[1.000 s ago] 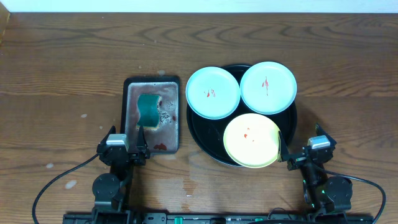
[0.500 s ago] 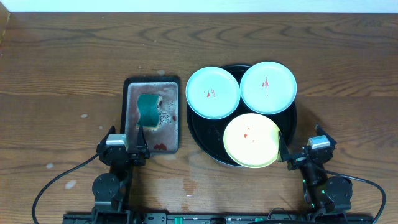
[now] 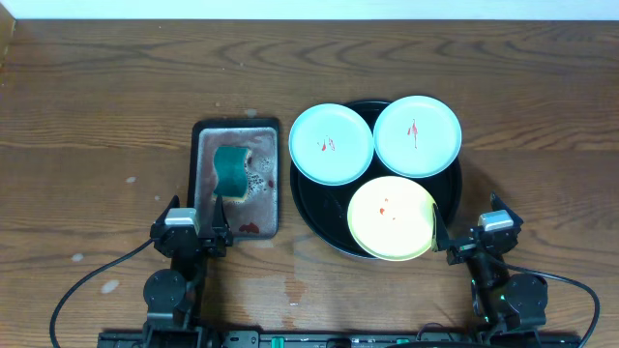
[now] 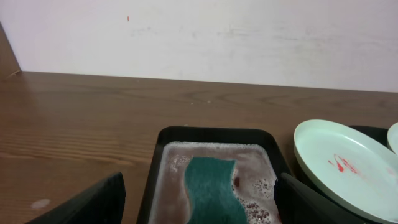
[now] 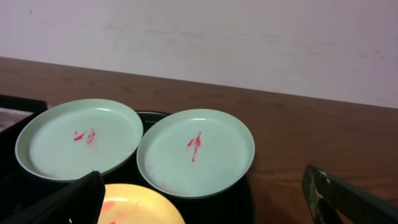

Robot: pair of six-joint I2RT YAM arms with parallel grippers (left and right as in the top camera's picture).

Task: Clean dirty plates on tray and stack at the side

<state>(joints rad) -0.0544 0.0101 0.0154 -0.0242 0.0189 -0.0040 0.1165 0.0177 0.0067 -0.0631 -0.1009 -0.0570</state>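
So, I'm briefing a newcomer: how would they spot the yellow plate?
Find the round black tray right of the metal pan. On it, the yellow plate lies nearest the robot; its two neighbours are pale mint.

glossy black tray [image 3: 311,208], wood-grain tabletop [image 3: 97,97]

This is a robotics lab bench set up as a mock washing-up station. A brown wood-grain surface [image 3: 97,87] stands against a bare, scuffed white wall [image 4: 249,37]. The left arm [image 3: 172,280] and the right arm [image 3: 503,290], both small and black, are mounted at its near edge, and black cables [image 3: 97,272] trail from their grippers. The props are few: a stained metal pan [image 3: 263,203] holding a green sponge [image 3: 230,170] in suds, and a black tray [image 3: 314,208] of plastic plates [image 3: 331,144].
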